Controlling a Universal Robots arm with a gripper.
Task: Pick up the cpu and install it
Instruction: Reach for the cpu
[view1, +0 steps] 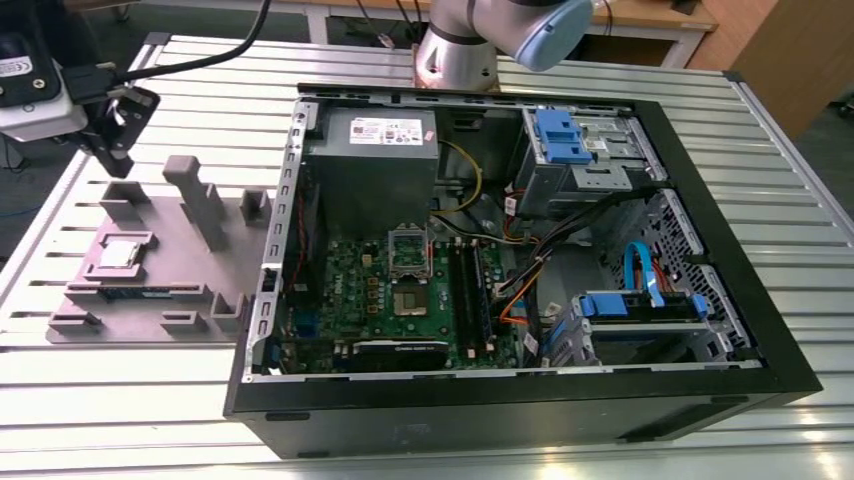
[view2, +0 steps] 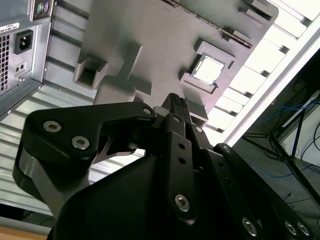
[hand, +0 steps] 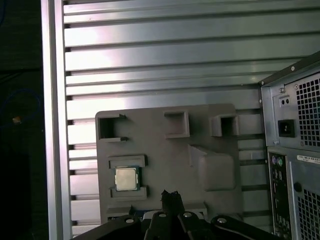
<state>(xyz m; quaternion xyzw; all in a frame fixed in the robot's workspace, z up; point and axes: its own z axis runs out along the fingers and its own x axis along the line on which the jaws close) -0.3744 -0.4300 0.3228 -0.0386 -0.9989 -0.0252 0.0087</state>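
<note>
Cpu (hand: 126, 178) lies flat in its pocket on the grey holder (hand: 165, 150), beside the computer case (hand: 295, 150). My gripper (hand: 171, 196) hovers over the holder, near it, closed on nothing. It looks light, rigid and delicate, so I'd pinch its thin opposite edges.

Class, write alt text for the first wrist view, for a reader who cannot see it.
The cpu lies in a recess of a grey fixture plate on a slatted metal table, the black pincer near it, holding nothing. A computer case's rear panel stands beside the plate.
</note>
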